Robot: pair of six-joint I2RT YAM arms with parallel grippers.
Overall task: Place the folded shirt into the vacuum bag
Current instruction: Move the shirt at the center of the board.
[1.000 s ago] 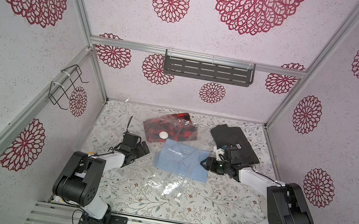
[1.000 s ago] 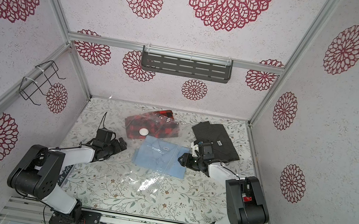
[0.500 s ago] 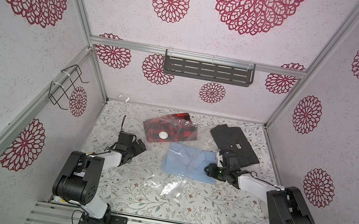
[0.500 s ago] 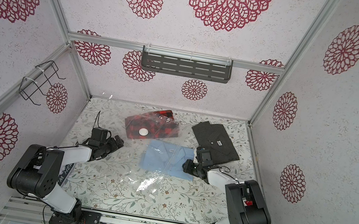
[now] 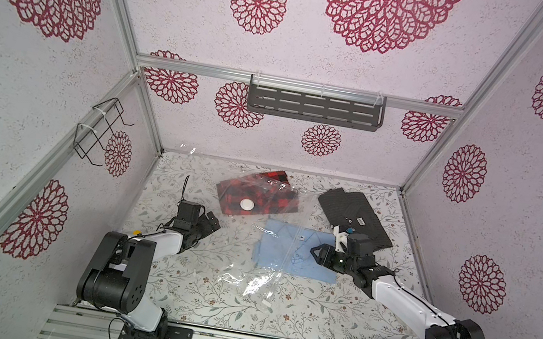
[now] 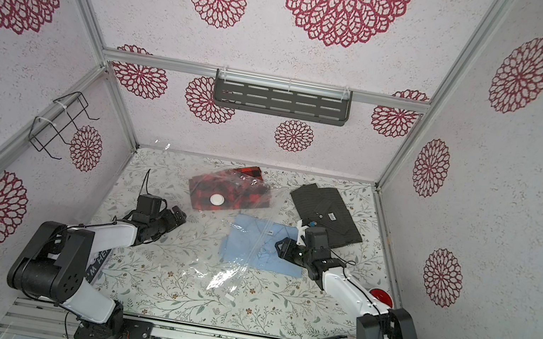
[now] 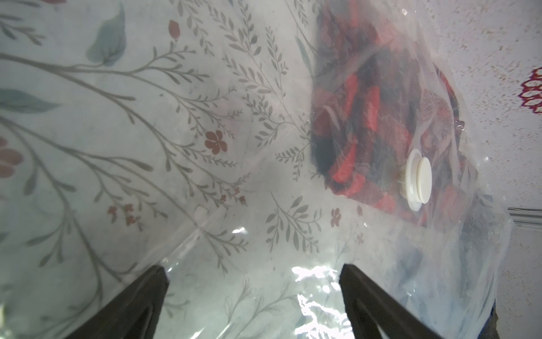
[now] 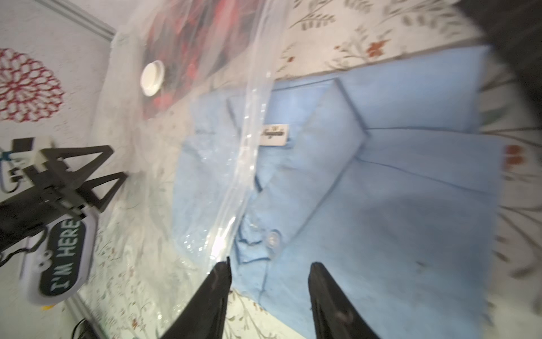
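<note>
The right gripper (image 5: pixel 317 254) hangs low over the right part of the folded blue shirt (image 5: pixel 307 238), jaws partly apart; whether they pinch cloth I cannot tell. The shirt lies flat on the table (image 5: pixel 190 287), its left part covered by the zip edge of the vacuum bag (image 5: pixel 244 278); inside or merely under, unclear. The left gripper (image 5: pixel 210 224) is spread wide and empty at the bag's left side. A red checked shirt (image 5: pixel 268 201) lies in the bag beneath the white valve (image 5: pixel 246 204); a dark shirt (image 5: pixel 352 210) lies outside
</note>
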